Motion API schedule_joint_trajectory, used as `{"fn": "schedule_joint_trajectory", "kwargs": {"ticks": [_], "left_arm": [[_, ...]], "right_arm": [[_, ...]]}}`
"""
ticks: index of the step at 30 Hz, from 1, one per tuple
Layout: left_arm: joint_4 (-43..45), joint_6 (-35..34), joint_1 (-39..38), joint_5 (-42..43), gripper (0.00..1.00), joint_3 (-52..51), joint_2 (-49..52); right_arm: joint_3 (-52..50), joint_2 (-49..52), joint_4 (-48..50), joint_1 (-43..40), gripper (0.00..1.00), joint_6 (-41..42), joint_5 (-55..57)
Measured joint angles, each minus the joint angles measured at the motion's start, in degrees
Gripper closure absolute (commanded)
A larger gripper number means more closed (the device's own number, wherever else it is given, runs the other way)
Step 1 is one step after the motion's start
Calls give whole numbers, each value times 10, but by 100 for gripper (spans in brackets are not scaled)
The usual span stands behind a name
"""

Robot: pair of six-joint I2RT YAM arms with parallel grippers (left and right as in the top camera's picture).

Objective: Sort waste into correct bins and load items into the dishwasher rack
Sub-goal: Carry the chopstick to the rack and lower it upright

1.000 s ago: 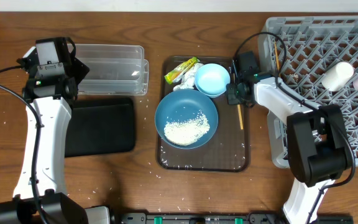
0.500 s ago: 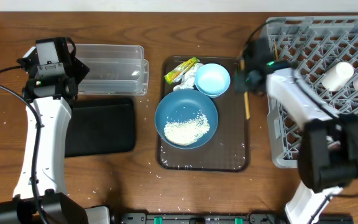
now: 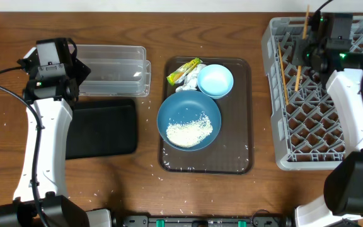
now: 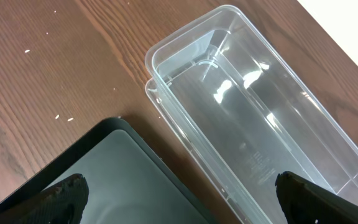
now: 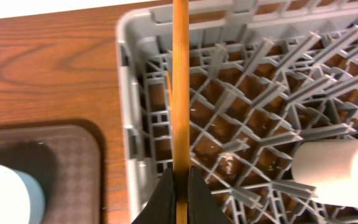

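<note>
My right gripper [image 3: 305,49] [image 5: 180,186] is shut on a wooden chopstick [image 3: 301,60] [image 5: 180,74] and holds it above the far-left part of the grey dishwasher rack [image 3: 314,129] [image 5: 247,118]. A second chopstick [image 3: 283,72] lies in the rack's left column. A white cup [image 5: 337,171] lies in the rack. The dark-blue bowl [image 3: 169,107] holds the rice heap [image 3: 190,131]. The light-blue bowl [image 3: 215,81], the wrapper [image 3: 184,70] and the tissue [image 3: 192,81] sit behind it. My left gripper [image 3: 55,66] [image 4: 179,199] is open and empty above the clear tub [image 3: 115,70] [image 4: 253,106] and the black tray [image 3: 103,129] [image 4: 104,174].
The bowls and waste stand on a brown serving tray [image 3: 238,148] [image 5: 42,162] in the middle. Loose rice grains [image 3: 159,169] lie on the wooden table in front of the tray. My right arm covers the rack's right half in the overhead view.
My right gripper has carried the chopstick from the brown tray's right edge back and to the right, over the rack. The left arm has not moved.
</note>
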Motion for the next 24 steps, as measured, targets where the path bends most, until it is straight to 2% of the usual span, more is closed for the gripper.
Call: {"fn": "schedule_joint_trajectory", "kwargs": {"ticks": [7,9,11,14,20,24], "left_arm": [[0,0,0,0,1,0,0],[0,0,0,0,1,0,0],[0,0,0,0,1,0,0],[0,0,0,0,1,0,0],[0,0,0,0,1,0,0],[0,0,0,0,1,0,0]], "right_arm": [[0,43,13,-2,97,-8,-5],[0,56,16,-2,90,-10,-12],[0,67,17,-2,66,-14,-19],[0,74,17,-2,51,-15,-25],[0,74,12,-2,43,-17,-59],[0,74,7,-2,41,-18,-104]]}}
